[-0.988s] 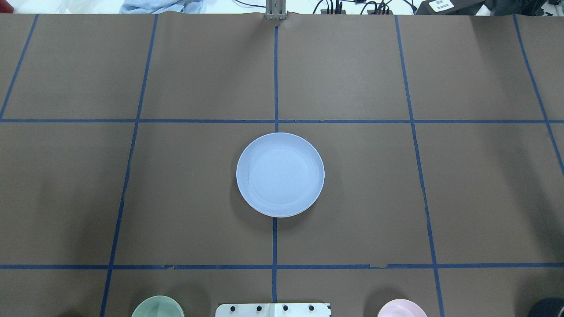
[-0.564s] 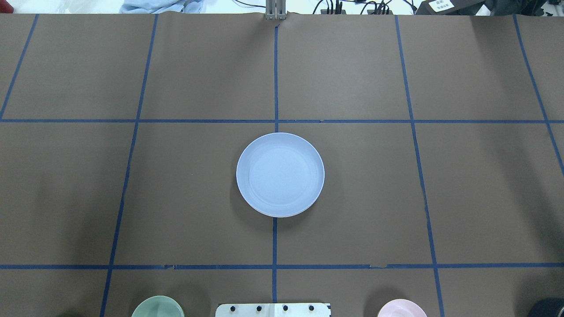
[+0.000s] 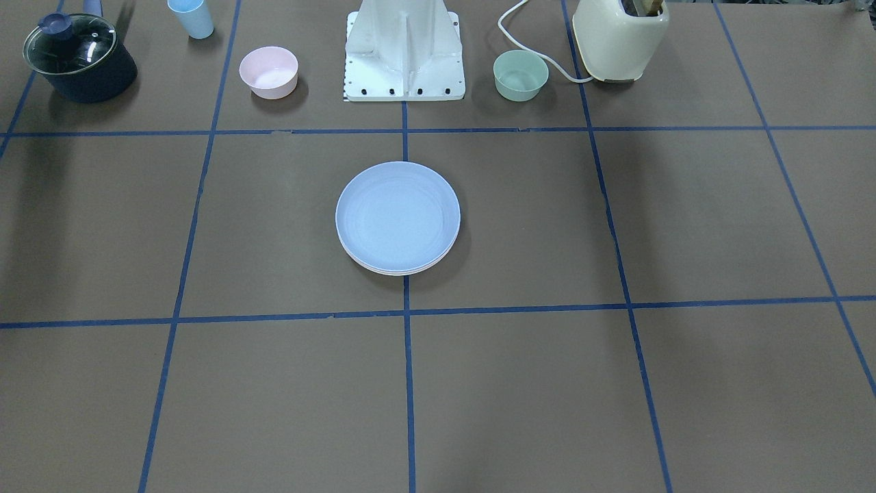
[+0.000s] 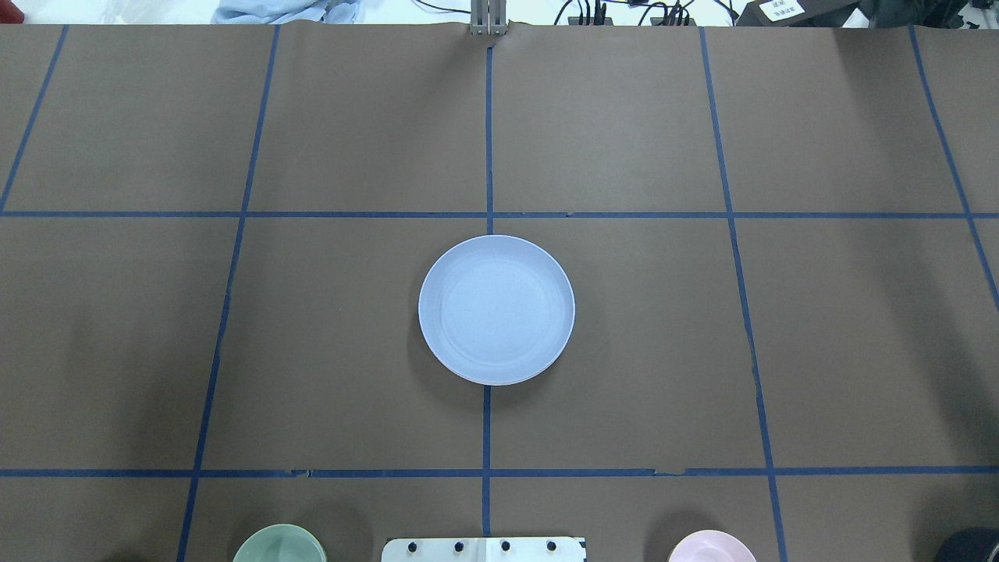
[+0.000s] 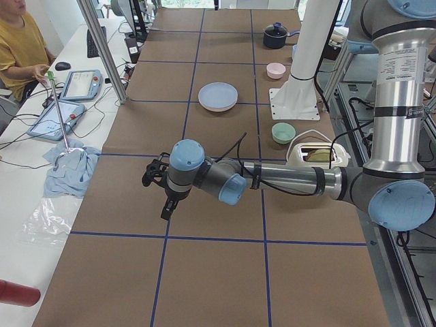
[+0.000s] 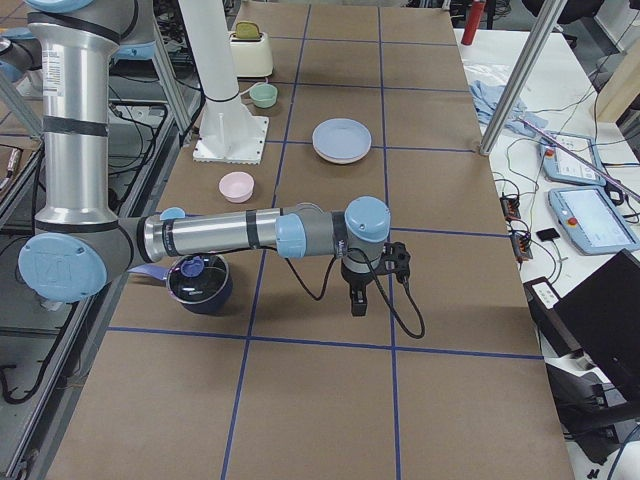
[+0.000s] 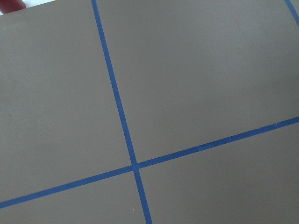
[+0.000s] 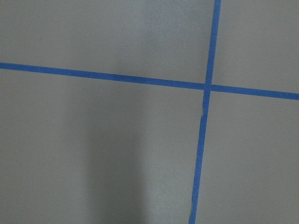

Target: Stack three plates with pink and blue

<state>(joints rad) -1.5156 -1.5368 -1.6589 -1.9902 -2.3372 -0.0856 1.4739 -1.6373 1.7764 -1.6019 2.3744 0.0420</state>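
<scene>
Plates: blue plate lies flat at centre of the overhead frame, over the middle tape line on the brown table. Front-facing view shows paler rims peeking out under its lower edge, so it's the top of a stack (looks pinkish-white from here; I can't separate the lower plates by colour). Stack looks well aligned, no obvious tilt.

L arm: seen only in the left side view. It reaches out high above the table, left gripper at left-centre of frame, pointing down above the paper. Plates are in the upper-centre of that frame, well apart from it. Fingers spread or pressed? Spread.

R arm: seen only in the right side view. Right gripper is mid-frame, pointing down, with the stack well apart toward upper-centre. Finger state: spread too. Nothing visibly carried by either arm.

Both wrist cams: brown paper and a blue tape crossing, plus a red object in the left one's top left corner, no plate and no fingertips in frame.

Other items, all along the top of the front-facing frame: pot w/ glass lid upper left, blue cup, pink bowl, white base mount top centre, green bowl, cream toaster. Operator in yellow sits upper left of the left side view.
</scene>
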